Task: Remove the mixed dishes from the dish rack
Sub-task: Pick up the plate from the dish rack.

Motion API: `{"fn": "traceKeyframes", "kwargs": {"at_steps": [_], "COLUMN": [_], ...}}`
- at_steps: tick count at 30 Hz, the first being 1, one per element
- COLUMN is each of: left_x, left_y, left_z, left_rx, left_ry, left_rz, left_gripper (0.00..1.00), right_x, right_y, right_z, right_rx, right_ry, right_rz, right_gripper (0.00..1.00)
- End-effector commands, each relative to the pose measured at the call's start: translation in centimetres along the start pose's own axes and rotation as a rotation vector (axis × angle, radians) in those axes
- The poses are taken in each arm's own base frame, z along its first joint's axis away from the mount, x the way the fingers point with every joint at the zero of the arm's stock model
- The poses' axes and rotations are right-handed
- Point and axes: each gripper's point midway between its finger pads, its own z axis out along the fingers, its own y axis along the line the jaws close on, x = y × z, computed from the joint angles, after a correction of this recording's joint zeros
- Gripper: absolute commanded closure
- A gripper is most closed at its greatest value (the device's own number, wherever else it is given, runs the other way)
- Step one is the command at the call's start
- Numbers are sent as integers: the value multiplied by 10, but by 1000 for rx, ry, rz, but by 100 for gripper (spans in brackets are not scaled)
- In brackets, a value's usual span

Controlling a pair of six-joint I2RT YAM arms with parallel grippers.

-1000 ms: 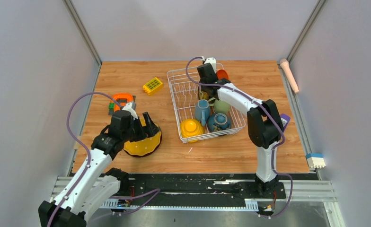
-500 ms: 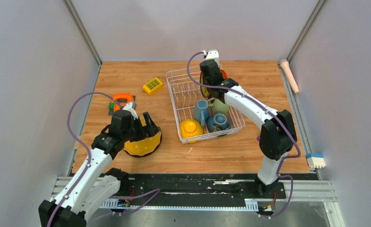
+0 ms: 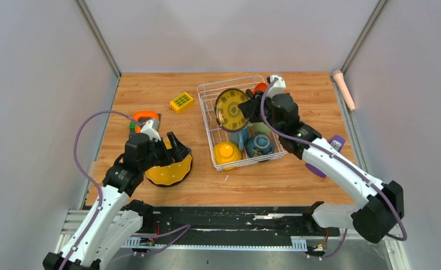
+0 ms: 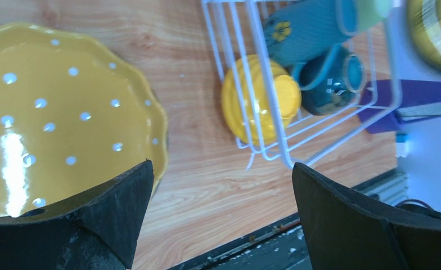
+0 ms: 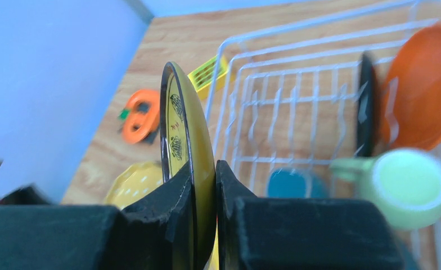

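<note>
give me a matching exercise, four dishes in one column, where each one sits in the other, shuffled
1. brown-rimmed plate
2. dotted yellow plate
3. yellow bowl
4. orange plate

A. upright at the far end of the dish rack
B. flat on the table, below the open left pincer
C. clamped in the right pincer, above the rack
D. in the rack's near left corner

Pairs: 1-C, 2-B, 3-D, 4-A
</note>
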Motion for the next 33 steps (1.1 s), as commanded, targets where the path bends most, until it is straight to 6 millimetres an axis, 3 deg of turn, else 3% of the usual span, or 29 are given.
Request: {"fn": "traceKeyframes", "kwargs": {"at_steps": [1,8,16,26,33], "left_x": [-27,-28,-7,16,20], "left_y": [-49,-75,-100,-119,-117], "left_z": [-18,-28,-13,5,10], "left_rx": [226,384,570,638,614], "left_ry": [-111,-125,32,154,171], "left_rz": [5,-34,-79,-40,-38], "left_gripper": [0,0,4,32,34], "right_x": [35,80,105,122,128], "right_y": [41,32,52,54,44], "right_z": [-33,-78,-115,-119,-112], "right_rx": [-278,-361,-578,-604,-529], "right_ry": [92,147,213,289,308], "right_rz": [235,369,435,444,447], "right_gripper": [100,100,100,100,100]}}
